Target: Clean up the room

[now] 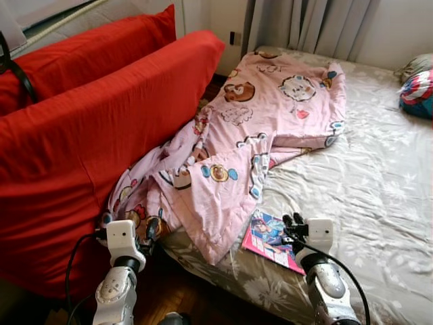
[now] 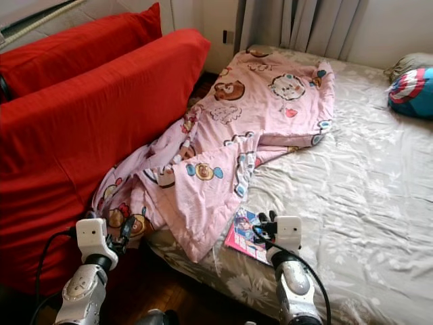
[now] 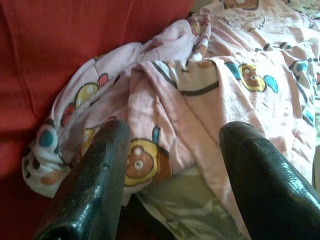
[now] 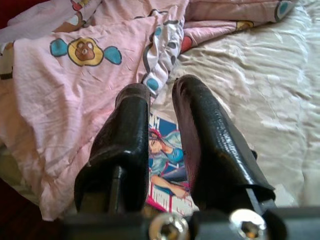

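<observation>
both grippers poised at the bed's near edge, holding nothing.

the right gripper, fingers nearly together with a slim gap, hovers over the comic book lying on the grey sheet beside the pink blanket. the left gripper, fingers spread wide, faces the blanket's bunched corner hanging off the bed next to the red sofa.
</observation>
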`<state>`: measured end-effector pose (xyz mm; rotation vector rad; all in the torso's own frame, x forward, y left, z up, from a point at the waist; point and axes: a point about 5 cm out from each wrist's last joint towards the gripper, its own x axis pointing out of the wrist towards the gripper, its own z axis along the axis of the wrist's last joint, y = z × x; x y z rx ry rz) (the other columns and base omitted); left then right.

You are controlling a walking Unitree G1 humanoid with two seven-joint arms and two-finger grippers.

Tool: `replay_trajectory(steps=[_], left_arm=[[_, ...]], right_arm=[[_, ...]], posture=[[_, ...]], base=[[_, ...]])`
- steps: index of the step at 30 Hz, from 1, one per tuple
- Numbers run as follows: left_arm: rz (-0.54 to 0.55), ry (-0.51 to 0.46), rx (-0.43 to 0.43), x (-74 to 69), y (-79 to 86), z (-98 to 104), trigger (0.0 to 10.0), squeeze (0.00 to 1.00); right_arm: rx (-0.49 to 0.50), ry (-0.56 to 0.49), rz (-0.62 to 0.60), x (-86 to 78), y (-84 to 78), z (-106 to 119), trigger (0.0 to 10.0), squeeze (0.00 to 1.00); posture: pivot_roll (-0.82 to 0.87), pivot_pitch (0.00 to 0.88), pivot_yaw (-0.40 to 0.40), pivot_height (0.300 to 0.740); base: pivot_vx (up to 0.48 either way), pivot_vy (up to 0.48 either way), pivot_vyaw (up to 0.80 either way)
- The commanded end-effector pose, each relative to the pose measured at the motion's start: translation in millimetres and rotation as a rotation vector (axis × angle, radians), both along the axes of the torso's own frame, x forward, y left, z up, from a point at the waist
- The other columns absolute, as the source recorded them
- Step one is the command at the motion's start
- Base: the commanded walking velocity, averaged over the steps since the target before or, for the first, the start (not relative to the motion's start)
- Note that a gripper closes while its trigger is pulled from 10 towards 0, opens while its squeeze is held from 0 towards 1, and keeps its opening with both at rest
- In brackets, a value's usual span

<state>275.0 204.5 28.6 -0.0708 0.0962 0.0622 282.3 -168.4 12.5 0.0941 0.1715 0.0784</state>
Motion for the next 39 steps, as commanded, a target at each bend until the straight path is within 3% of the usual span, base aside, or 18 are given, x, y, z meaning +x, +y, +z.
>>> replay_trajectory(steps=[1, 11, 17, 39], left_arm=[[0.020, 0.004, -0.006, -2.5, 4.8, -0.3, 10.0, 0.00], [0.023, 0.008, -0.007, -4.8, 4.5, -1.6, 10.0, 0.00], [0.025, 0.006, -0.007, -4.3, 4.3, -1.2, 10.0, 0.00], [0.028, 0.007, -0.014, -5.2, 3.1, -1.2, 10.0, 0.00]], right_arm=[[0.001, 0.006, -0.002, -0.6, 0.2, -0.7, 10.0, 0.00], [-0.012, 0.036, 0.011, -0.3, 2.6, -3.3, 10.0, 0.00], [-0.019, 0.028, 0.024, -0.3, 5.3, -2.9, 10.0, 0.00], [-0.004, 0.037, 0.034, -1.5, 8.4, -4.7, 10.0, 0.00]], posture=[[-0.02, 0.166, -0.012, 0.680], [-0.01, 0.168, -0.014, 0.680], [-0.01, 0.169, -0.016, 0.640], [0.00, 0.169, -0.019, 0.640]], base=[[0.000, 0.000, 0.00], [0.000, 0.000, 0.00], [0.000, 0.000, 0.00], [0.000, 0.000, 0.00]])
